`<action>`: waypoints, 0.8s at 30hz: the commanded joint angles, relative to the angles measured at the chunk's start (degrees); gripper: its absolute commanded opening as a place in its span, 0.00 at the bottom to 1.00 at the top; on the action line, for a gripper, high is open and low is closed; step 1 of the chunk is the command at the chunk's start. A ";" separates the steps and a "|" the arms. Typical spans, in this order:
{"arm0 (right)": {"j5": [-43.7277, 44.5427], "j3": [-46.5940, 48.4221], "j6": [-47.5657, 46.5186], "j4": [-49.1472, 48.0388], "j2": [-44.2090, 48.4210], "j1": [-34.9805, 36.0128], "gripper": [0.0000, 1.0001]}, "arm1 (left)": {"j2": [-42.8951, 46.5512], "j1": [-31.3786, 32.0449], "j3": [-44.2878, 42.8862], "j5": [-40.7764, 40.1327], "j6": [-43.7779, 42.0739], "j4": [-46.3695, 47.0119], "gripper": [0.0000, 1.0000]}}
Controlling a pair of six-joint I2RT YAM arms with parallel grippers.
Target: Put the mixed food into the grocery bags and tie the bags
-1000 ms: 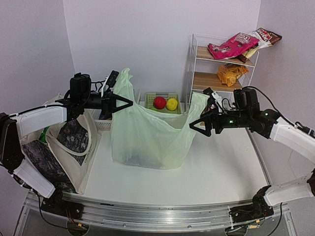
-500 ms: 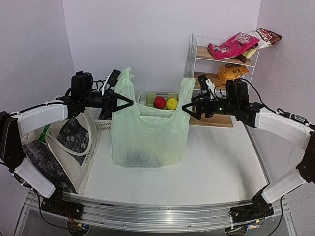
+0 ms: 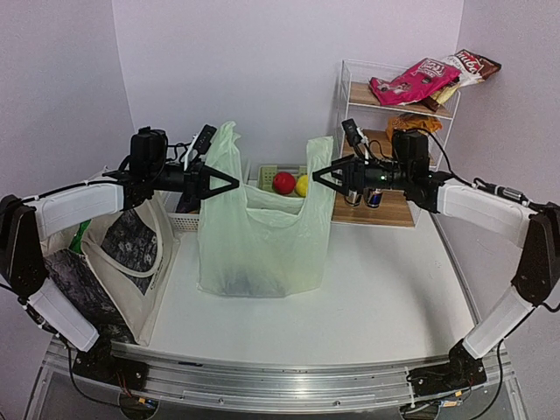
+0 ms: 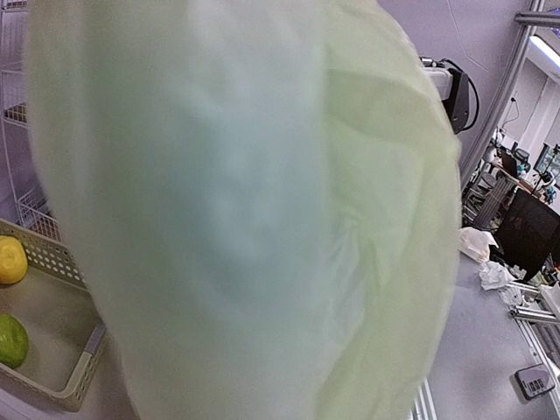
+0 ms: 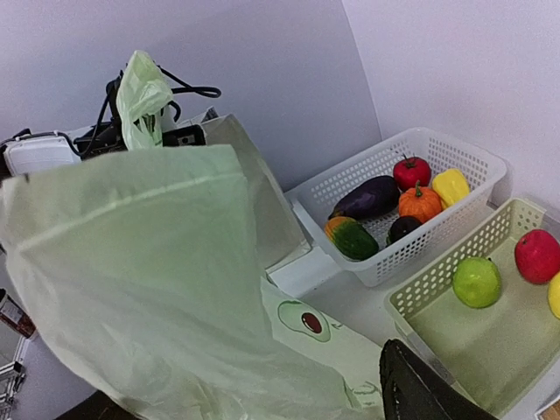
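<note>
- The thin pale-green plastic bag (image 3: 262, 232) stands upright in the middle of the white table (image 3: 385, 289), between the two arms. Both its handles are raised.
- The left gripper (image 3: 233, 181) is fully closed and pinches the left handle of this bag. In the left wrist view the green film covers most of the picture.
- The right gripper (image 3: 317, 172) is at the right handle, which rises just beside its tips. In the right wrist view both dark fingers show and the film partly hides the left one. So I cannot tell how wide the jaws stand, or whether they grip the handle.
- Something dark lies at the bottom of the bag; through the film I cannot tell what it is.
- The cream canvas tote with a dark grey printed panel (image 3: 131, 249) leans at the left side of the table, under the left arm.
- The orange crisp packet (image 3: 420, 121) lies on the middle board of the white wire shelf (image 3: 363, 91), behind the right arm.
</note>
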State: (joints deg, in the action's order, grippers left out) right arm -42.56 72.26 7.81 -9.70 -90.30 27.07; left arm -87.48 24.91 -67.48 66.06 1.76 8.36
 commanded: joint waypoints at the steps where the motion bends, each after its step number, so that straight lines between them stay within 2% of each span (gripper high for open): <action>1: -4.60 3.79 5.16 -3.35 -3.57 0.05 0.74 | -0.09 -0.26 -3.61 0.66 -0.07 0.44 0.00; 6: -5.16 4.61 6.46 -3.48 -4.63 0.40 0.43 | 0.14 -0.30 -4.87 -0.64 -1.37 -2.44 0.00; 9: -5.72 5.93 8.41 -3.45 -5.33 0.58 0.27 | -0.38 -0.18 -6.76 -0.87 -7.46 -9.98 0.00; 11: -5.82 7.56 11.29 -3.25 -5.98 0.55 0.08 | -0.49 0.38 -8.84 -0.55 -16.78 -18.55 0.00; 13: -4.62 9.22 13.88 -1.62 -6.28 0.61 0.00 | -0.38 3.08 -11.23 -3.65 -33.12 -33.87 0.00; 15: -3.04 11.03 14.28 2.22 -6.15 1.29 0.00 | 0.14 7.11 -12.35 -10.89 -46.72 -47.62 0.00; 17: -0.97 13.38 10.19 9.23 -5.75 3.55 0.00 | 0.69 10.38 -12.62 -15.32 -54.07 -57.27 0.00; 19: -0.11 15.60 5.96 15.86 -5.29 6.27 0.00 | 0.90 11.83 -13.50 -16.51 -56.35 -62.13 0.00; 24: -1.33 17.09 4.33 21.48 -3.67 9.89 0.00 | -1.66 13.32 -18.61 -19.26 -58.88 -72.01 0.00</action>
State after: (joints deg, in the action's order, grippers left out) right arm -43.53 86.23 15.74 3.26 -96.30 34.10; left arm -87.99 38.22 -80.01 51.52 -48.06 -49.11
